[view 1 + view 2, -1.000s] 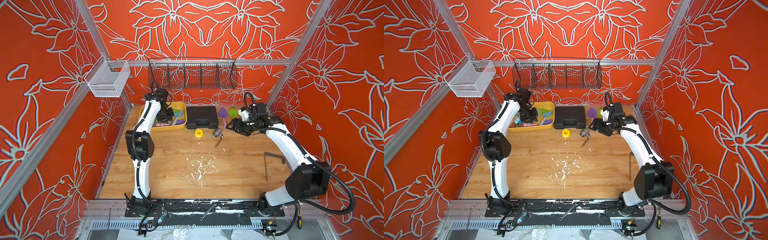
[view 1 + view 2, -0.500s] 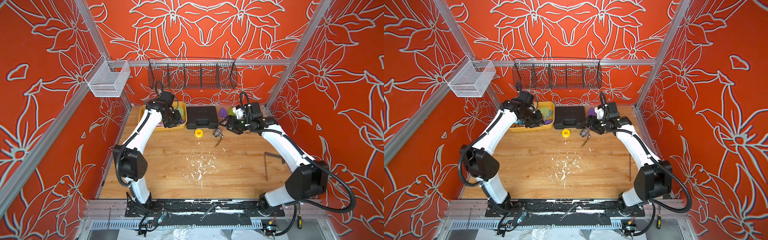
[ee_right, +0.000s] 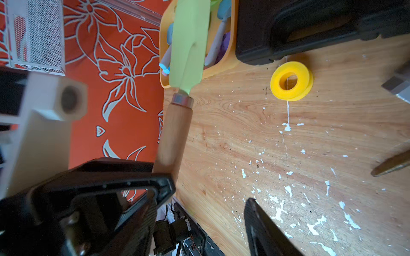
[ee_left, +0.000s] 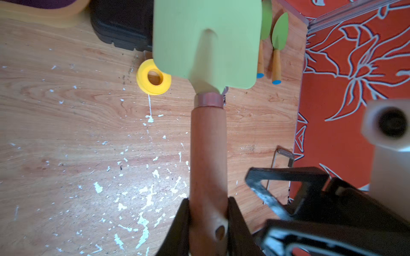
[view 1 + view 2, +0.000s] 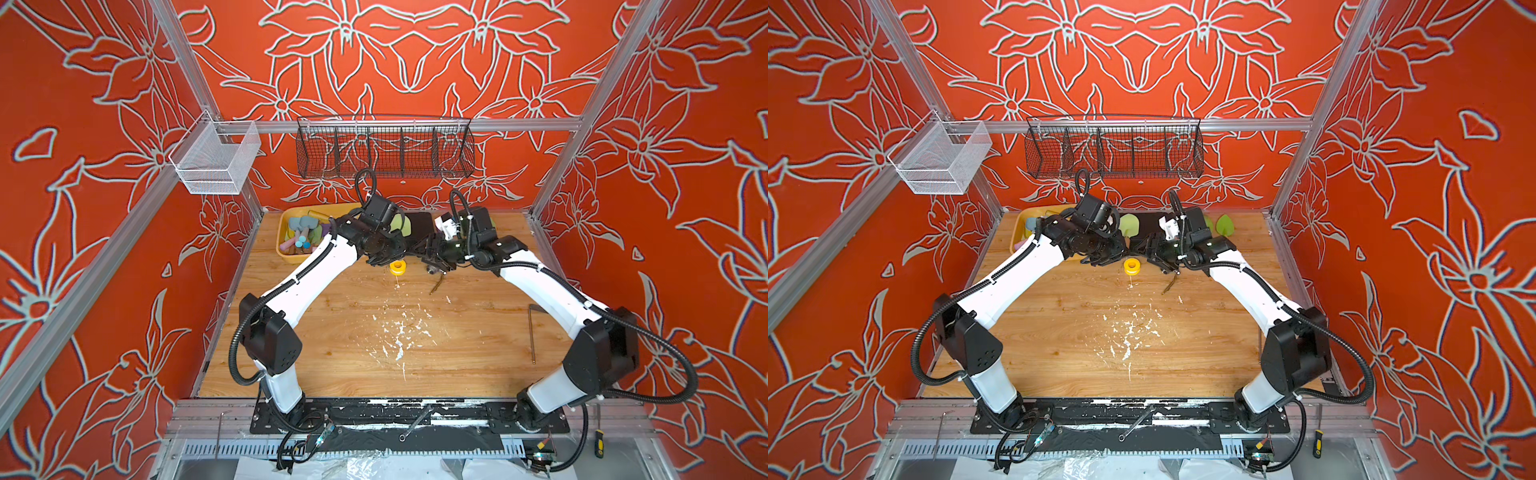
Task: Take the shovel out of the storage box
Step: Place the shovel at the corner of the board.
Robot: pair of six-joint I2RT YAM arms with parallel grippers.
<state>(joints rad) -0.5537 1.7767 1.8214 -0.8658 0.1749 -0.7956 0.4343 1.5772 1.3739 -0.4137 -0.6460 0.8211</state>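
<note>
We see a bright, evenly lit cell, with light falling from above. In both top views the wooden table [image 5: 332, 353] is sharp, with only soft shadows and a slight wide-angle stretch toward the edges. In the left wrist view the shovel [image 4: 207, 55] looks soft, and the left gripper [image 4: 208, 206], close to the lens, blurs.

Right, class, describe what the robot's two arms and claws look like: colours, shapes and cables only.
The left arm and right arm match: smooth white shells between boxy black joints, each with a black ribbed cable hose looping alongside. The left claw and right claw are black; the fingers are open triangular frames. No markings are readable.
</note>
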